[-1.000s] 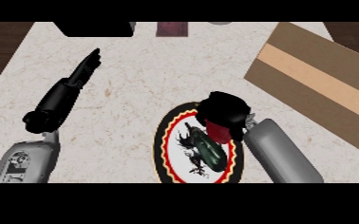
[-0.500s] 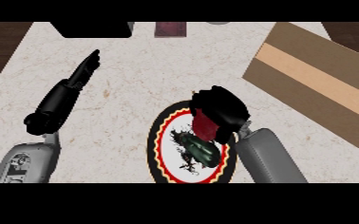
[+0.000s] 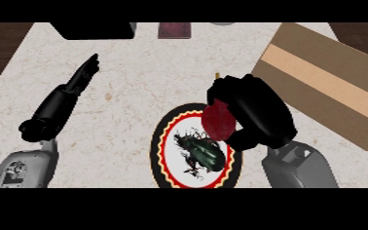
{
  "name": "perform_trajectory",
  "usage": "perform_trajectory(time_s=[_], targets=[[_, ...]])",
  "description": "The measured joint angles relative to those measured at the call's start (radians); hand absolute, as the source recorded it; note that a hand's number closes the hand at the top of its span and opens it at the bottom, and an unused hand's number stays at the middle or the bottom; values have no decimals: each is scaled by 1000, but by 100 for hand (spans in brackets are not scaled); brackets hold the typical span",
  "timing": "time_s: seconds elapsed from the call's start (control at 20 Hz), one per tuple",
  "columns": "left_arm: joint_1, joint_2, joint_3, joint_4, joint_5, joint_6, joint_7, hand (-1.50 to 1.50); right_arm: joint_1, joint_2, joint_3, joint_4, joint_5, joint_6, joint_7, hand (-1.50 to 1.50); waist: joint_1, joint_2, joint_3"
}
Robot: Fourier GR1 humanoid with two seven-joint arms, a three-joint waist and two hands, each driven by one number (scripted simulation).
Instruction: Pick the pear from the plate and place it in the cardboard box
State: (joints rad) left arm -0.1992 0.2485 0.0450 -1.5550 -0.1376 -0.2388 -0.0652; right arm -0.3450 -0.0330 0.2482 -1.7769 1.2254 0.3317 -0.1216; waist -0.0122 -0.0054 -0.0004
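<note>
At the near edge of the pale speckled stone counter (image 3: pixel 137 87) lies a round white plate (image 3: pixel 171 152) with a red, yellow and black rim and a black drawing at its centre, with a dark green vegetable lying on it. The robot's right hand (image 3: pixel 255 109), black on a grey forearm, is over the plate's far right rim with its fingers curled round a dark red pear (image 3: pixel 220 121); the fruit's lower side shows beneath the palm, and a thin yellowish stem tip pokes out past the fingers on the far side. Whether the pear touches the plate cannot be told. Near the counter's left edge the left hand (image 3: pixel 68 92) rests open, fingers straight and pressed together, pointing away. A brown cardboard box (image 3: pixel 320 78) with a lighter stripe sits at the right edge, its near left corner partly hidden by the right hand. Along the far edge are a black block (image 3: pixel 93 29) and a small maroon rectangular object (image 3: pixel 176 30).
</note>
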Motion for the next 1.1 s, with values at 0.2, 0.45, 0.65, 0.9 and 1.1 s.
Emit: perform_trajectory(time_s=[0.2,0.45,0.65,0.9,1.1], targets=[[-10,-7,-2,14,-5,4,-4,0,-30,20,-130,-82,-79,8,124,150,-2,2,0],[-16,-15,-10,41,-20,7,-30,0,-123,15,-310,-90,-143,20,251,150,5,5,0],[-35,-17,-7,26,-11,-1,-8,0,-242,-38,-448,16,-188,6,290,150,15,6,0],[-30,-13,1,5,0,-16,0,0,-304,-179,-565,198,-212,-37,225,150,21,8,1],[-19,-19,-5,-3,-9,-14,-2,0,-347,-301,-595,370,-209,4,172,150,25,9,1]])
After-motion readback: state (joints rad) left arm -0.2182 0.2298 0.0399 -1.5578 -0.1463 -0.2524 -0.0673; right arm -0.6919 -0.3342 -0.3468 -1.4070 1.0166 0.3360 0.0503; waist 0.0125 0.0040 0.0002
